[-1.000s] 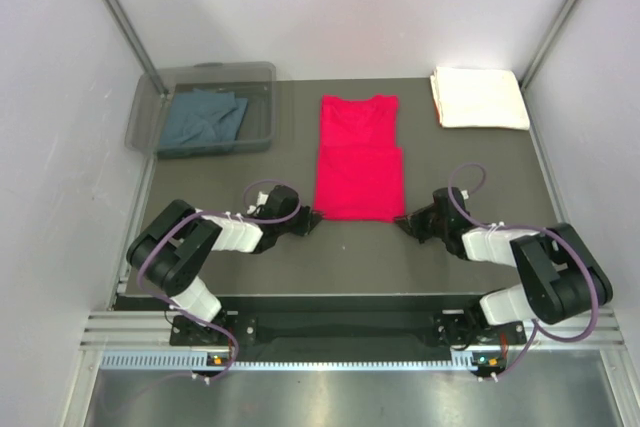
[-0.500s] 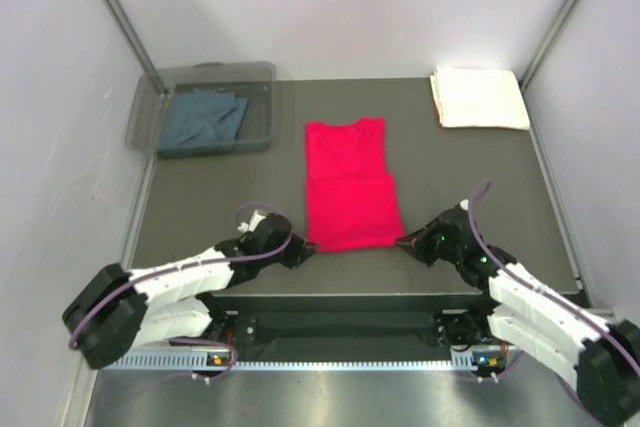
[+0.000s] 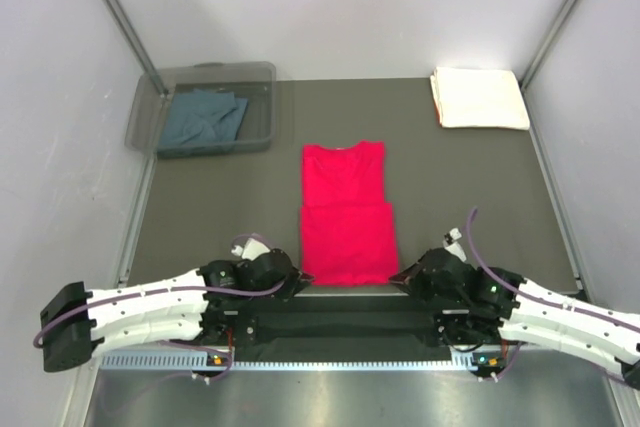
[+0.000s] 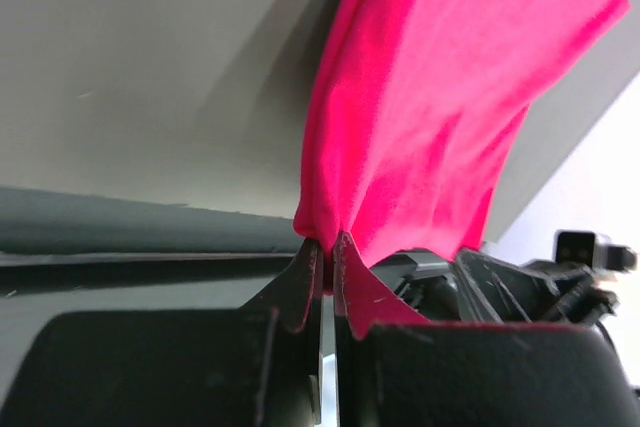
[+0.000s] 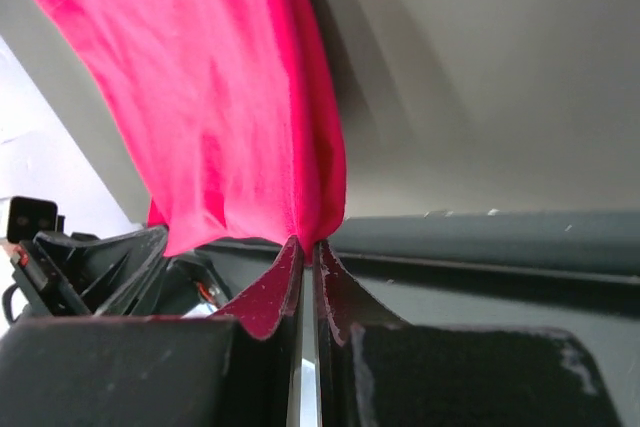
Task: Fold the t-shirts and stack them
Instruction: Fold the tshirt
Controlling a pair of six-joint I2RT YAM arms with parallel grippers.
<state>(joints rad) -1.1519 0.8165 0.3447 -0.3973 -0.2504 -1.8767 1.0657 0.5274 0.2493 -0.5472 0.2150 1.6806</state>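
Wrist views show left gripper (image 4: 322,252) and right gripper (image 5: 308,250) pinching the red t-shirt (image 3: 345,215) by its six-o'clock corners; only overhead shows cream t-shirt (image 3: 480,98) at one o'clock, blue-grey t-shirt (image 3: 203,117) at eleven.

A bright red t-shirt (image 3: 345,212) lies lengthwise in the middle of the worktop (image 3: 460,177), sleeves tucked in and collar at the far end. Its near hem reaches the front edge, one corner pinched in the left end effector (image 4: 322,252), the other in the right end effector (image 5: 308,252). A cream-white t-shirt (image 3: 480,97) sits neatly folded in the far right corner. A slate blue-grey t-shirt (image 3: 203,117) lies rumpled in the clear bin (image 3: 215,68), far left.
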